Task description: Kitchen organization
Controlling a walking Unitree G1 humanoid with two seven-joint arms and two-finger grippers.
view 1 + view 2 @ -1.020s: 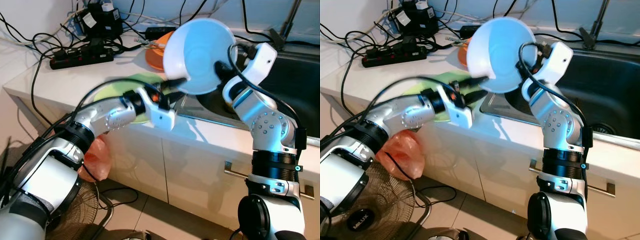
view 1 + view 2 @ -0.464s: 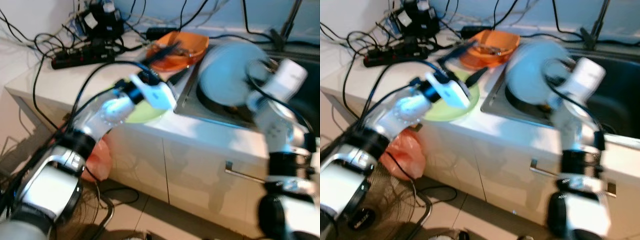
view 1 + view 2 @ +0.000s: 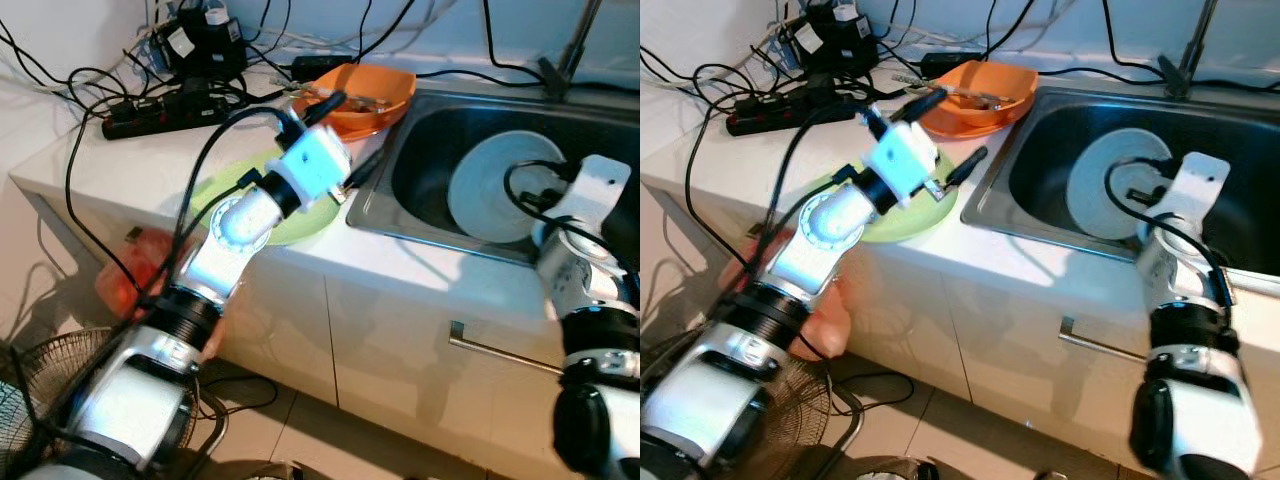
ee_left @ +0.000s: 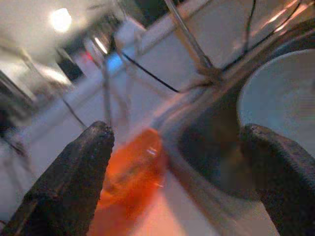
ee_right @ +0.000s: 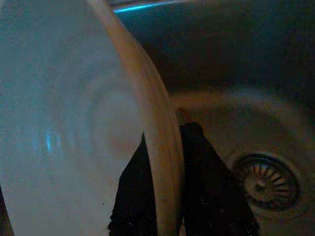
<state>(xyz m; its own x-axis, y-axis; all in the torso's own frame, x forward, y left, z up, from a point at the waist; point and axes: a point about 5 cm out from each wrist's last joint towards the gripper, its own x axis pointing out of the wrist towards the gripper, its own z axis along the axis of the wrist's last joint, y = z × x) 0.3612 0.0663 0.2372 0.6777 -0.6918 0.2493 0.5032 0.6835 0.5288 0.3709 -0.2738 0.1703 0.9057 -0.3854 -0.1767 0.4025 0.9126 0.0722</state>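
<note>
White plate (image 3: 497, 186) is down inside the steel sink (image 3: 1040, 190), and your right gripper (image 5: 165, 196) has its rim pinched between the two black fingers; the right wrist view looks along that rim toward the drain (image 5: 267, 183). You can judge this step as close to done: the plate sits low in the basin, tilted, but it is not yet released, so letting go and drawing the arm back is what you have left here.

Your left gripper (image 3: 940, 135) is raised over the counter (image 3: 120, 160), above the green plate (image 3: 300, 222) and near the orange dishes (image 3: 355, 92). Its fingers (image 4: 74, 182) are spread wide apart with nothing between them.

By count you have one white plate, in the sink; one green plate, on the counter beside the sink's edge; and one orange bowl stacked on one orange plate behind it, with what look like utensils resting in it, too small to count. The counter items appear untouched, so you should treat them as the likely remainder of the tidying. Cables and a power strip (image 3: 165, 110) crowd the back of the counter; mind them when you reach
</note>
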